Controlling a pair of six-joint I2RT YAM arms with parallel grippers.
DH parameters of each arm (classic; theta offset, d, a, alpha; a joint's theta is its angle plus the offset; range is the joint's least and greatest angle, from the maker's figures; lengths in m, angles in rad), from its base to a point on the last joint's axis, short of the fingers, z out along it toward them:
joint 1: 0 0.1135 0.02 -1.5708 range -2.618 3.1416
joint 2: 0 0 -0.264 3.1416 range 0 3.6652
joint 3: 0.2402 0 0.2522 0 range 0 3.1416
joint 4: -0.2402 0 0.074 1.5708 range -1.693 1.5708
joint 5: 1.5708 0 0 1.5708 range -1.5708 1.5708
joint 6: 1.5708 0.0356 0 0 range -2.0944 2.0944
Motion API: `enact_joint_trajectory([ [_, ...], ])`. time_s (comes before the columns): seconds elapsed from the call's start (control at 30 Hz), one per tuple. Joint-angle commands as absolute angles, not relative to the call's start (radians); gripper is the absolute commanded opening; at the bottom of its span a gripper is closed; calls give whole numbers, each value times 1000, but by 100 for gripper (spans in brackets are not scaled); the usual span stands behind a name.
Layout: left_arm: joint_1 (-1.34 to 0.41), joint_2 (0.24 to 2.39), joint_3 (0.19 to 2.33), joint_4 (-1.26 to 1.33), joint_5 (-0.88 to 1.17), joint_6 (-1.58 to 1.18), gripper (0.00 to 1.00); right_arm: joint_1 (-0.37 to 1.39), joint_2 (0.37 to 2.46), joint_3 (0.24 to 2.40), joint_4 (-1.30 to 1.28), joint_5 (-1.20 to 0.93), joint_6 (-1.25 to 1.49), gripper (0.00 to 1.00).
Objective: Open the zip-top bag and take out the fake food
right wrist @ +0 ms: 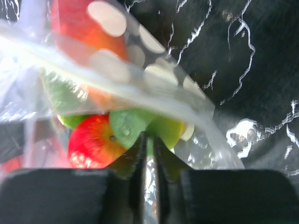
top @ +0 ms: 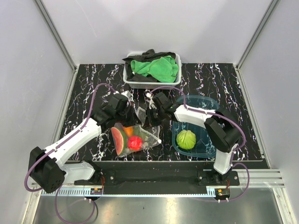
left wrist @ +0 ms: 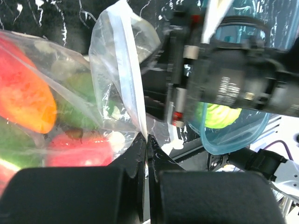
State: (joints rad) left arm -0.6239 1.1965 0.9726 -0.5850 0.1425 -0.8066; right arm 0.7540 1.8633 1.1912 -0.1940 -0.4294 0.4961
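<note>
— Where's the zip-top bag now?

— Middle of the top view, on the black marbled table. Its mouth end is raised toward the upper part of the frame, where both arms meet.

— Holding it?

— Yes. The left gripper is pinched tight on one lip; in its wrist view the film stands straight up out of the closed fingers. The right gripper is by the bag's mouth, its fingers slightly apart with no lip clamped between them.

— Why one each side?

— I'd say to pull the lips apart so the zip strip parts and the mouth gapes. The left one grips at the rim, so the pull goes into the seal.

— And the fake food?

— Most is inside: the watermelon slice at the bag's lower left, the red round fruit beside it, an orange bit just above. The green leafy ball sits in the teal tub at the lower right.

— So partway?

— Seems so. Whether the zip is fully open I can't tell; the plastic is too crumpled.

— And the basket at the top?

— Grey, full of cloths, well apart from the work.
</note>
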Motion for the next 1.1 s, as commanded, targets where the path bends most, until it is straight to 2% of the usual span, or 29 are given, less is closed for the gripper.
enact_joint_trajectory([
  [0.0,-620,1154,951,-545,140,-816,0,764,1775,1223,-265,-416,482,7],
  [0.1,-620,1143,940,-545,133,-816,0,764,1740,1232,-282,-416,482,3],
  [0.17,-620,1141,939,-548,135,-813,0,764,1741,1233,-282,-428,482,8],
  [0.2,-620,1141,940,-546,138,-813,0,764,1756,1235,-282,-458,476,14],
  [0.23,-620,1143,939,-546,147,-811,0,764,1764,1235,-281,-474,476,24],
  [0.3,-620,1152,940,-548,153,-811,0,765,1801,1233,-275,-502,477,35],
  [0.33,-620,1154,942,-546,159,-811,0,765,1812,1235,-270,-511,479,44],
  [0.4,-620,1163,948,-545,167,-811,0,776,1845,1236,-253,-523,486,54],
  [0.43,-620,1164,946,-545,170,-811,0,779,1854,1242,-244,-529,486,63],
  [0.57,-620,1172,950,-545,172,-808,0,799,1899,1250,-204,-528,517,76],
  [0.77,-621,1189,925,-525,172,-811,0,815,1968,1253,-195,-448,538,83],
  [0.8,-621,1190,919,-520,173,-813,0,816,1980,1250,-192,-434,543,89],
  [0.9,-621,1197,897,-502,181,-821,0,818,2003,1247,-189,-388,555,89],
  [0.97,-621,1195,884,-488,178,-828,0,816,2006,1246,-190,-352,563,87],
  [1.07,-621,1186,873,-483,173,-830,0,816,1987,1244,-192,-345,551,75],
])
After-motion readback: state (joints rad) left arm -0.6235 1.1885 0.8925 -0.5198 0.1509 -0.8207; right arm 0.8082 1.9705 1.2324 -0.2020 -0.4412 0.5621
